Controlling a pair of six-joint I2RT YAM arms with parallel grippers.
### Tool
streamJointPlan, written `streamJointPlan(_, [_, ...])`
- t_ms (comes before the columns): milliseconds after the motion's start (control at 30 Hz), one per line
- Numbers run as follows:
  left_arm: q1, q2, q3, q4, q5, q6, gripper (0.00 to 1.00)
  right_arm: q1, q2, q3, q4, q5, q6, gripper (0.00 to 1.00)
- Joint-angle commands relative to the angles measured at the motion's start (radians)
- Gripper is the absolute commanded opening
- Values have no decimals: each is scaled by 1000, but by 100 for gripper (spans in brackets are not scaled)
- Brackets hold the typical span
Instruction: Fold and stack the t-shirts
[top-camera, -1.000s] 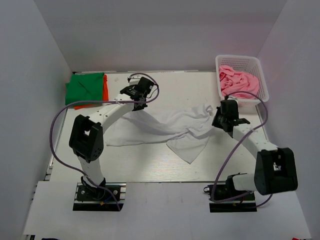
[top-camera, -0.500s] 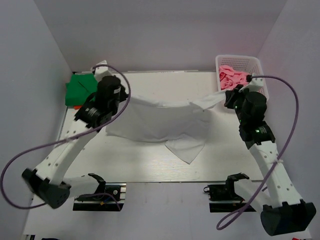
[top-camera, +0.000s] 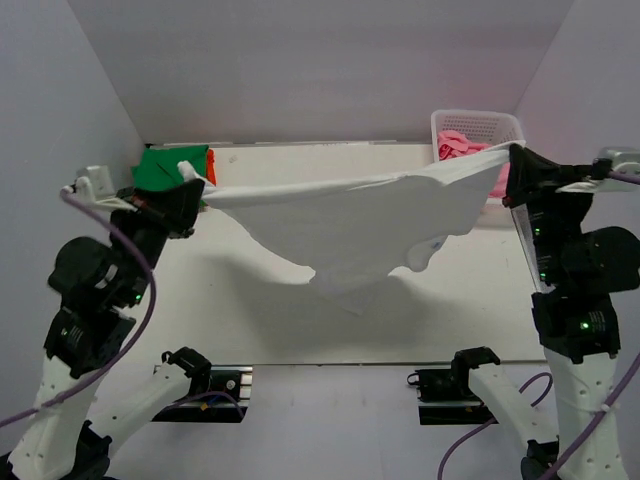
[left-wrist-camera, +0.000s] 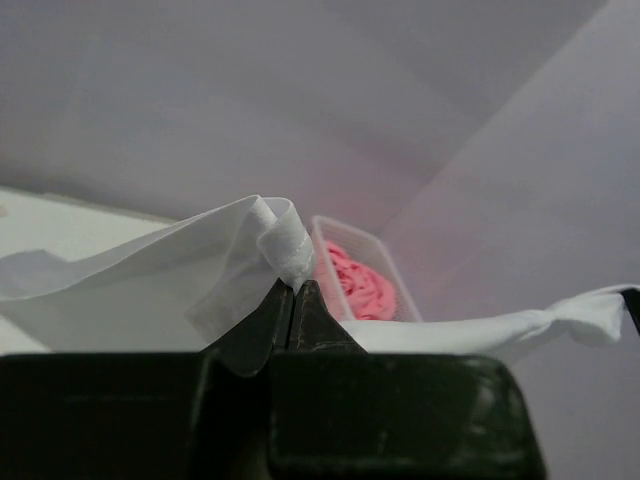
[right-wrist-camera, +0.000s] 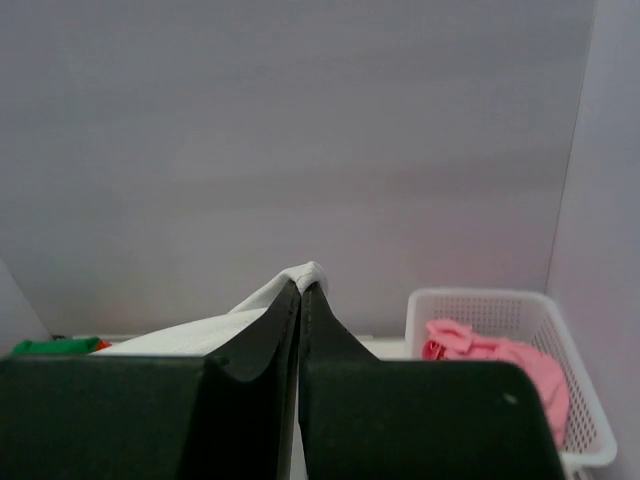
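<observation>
The desk (top-camera: 250, 320) carries everything. Above it the white t-shirt (top-camera: 350, 225) is stretched from left to right between the two arms. Its top edge is taut, and its lower edge sags in uneven flaps toward the near side, seemingly clear of the surface. It is spread out but not yet folded.

At the far right corner stands the basket (top-camera: 480, 122), with the pink t-shirt (top-camera: 455, 145) lying crumpled inside it. At the far left corner the green t-shirt (top-camera: 165, 168) lies folded flat on the orange t-shirt (top-camera: 211, 165), of which only a strip shows at the green one's right edge.

As I judge it, two shirts are folded and stacked, the white one is only at the start of its fold, and the pink one has yet to be taken out. That puts the task roughly halfway.

The left claw (left-wrist-camera: 292, 300) is pressed together, pinching a bunched edge of the white t-shirt at its left end. The right claw (right-wrist-camera: 301, 295) pinches the right end in the same way.
</observation>
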Motion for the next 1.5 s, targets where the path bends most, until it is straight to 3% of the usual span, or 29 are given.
streamJointPlan(0, [11,-55,28,33,143,19,0,-3,-20,114,-8,-44,-44,0])
streamJointPlan(233, [11,-115,66,20,283,-5,0,-5,-6,274,-25,-126,-56,0])
streamJointPlan(400, [11,-128,66,20,231,-15,0,-5,75,303,0,-87,-85,0])
streamJointPlan(567, [11,-17,42,11,93,-30,0,-3,246,288,67,-69,-79,0])
streamJointPlan(800, [11,270,-75,-18,-292,-156,0,-3,548,162,213,-161,-36,0])
streamJointPlan(1033, [110,801,46,-56,-380,-236,0,1,911,177,317,-276,-13,0])
streamJointPlan(1133, [190,1004,176,-65,-332,-236,0,4,1163,377,273,-307,-36,0])
streamJointPlan(1267, [288,1222,338,-90,-303,-246,37,6,1424,624,140,-325,-53,1])
streamJointPlan(1300, [308,1261,376,-90,-294,-246,70,6,1463,733,85,-311,-53,6])
streamJointPlan(1333, [342,1299,463,-101,-276,-233,87,6,1538,839,43,-307,-47,33])
streamJointPlan(1367, [356,1333,510,-101,-238,-222,100,7,1601,925,28,-301,-47,48])
streamJointPlan(1400, [366,1400,557,-114,-216,-187,100,6,1635,972,17,-301,-50,85])
streamJointPlan(1467, [385,1450,702,-166,-149,-159,100,6,1619,971,18,-299,-44,90])
